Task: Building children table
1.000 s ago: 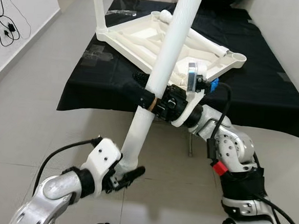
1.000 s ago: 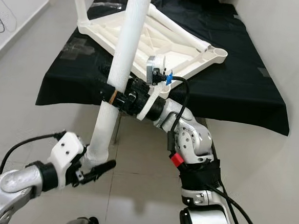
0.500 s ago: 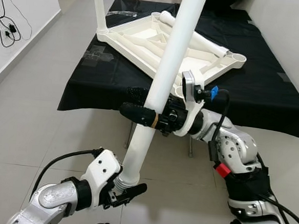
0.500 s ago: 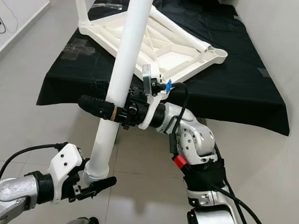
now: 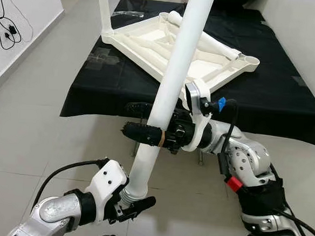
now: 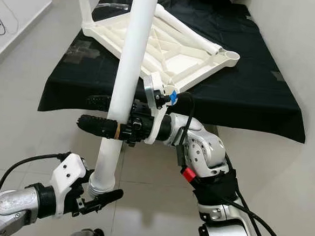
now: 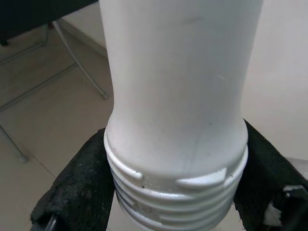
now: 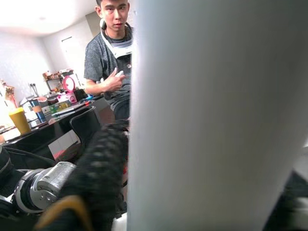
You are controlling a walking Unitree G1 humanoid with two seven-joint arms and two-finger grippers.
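Observation:
A long white table leg (image 5: 178, 60) slants up in front of me, held by both grippers. My left gripper (image 5: 138, 196) is shut on its threaded lower end (image 7: 173, 185), a black pad (image 7: 79, 183) on each side. My right gripper (image 5: 128, 119) is shut on the leg's middle, its fingers (image 5: 145, 132) reaching past it to the left. The white tabletop (image 5: 146, 47) lies upside down on the black-clothed table (image 5: 288, 105). One leg (image 5: 103, 9) stands at its far left corner and another leg (image 5: 206, 41) lies across it.
The table's near edge (image 5: 93, 111) is just beyond my right gripper, with metal table legs (image 5: 201, 153) below it. Grey tiled floor spreads to the left. Cables (image 5: 7, 26) hang on the left wall. A person (image 8: 108, 72) stands behind a desk in the right wrist view.
My right gripper has slid down the leg and turned, so its fingers now stick out further left. My left gripper and the leg's lower end have dropped slightly.

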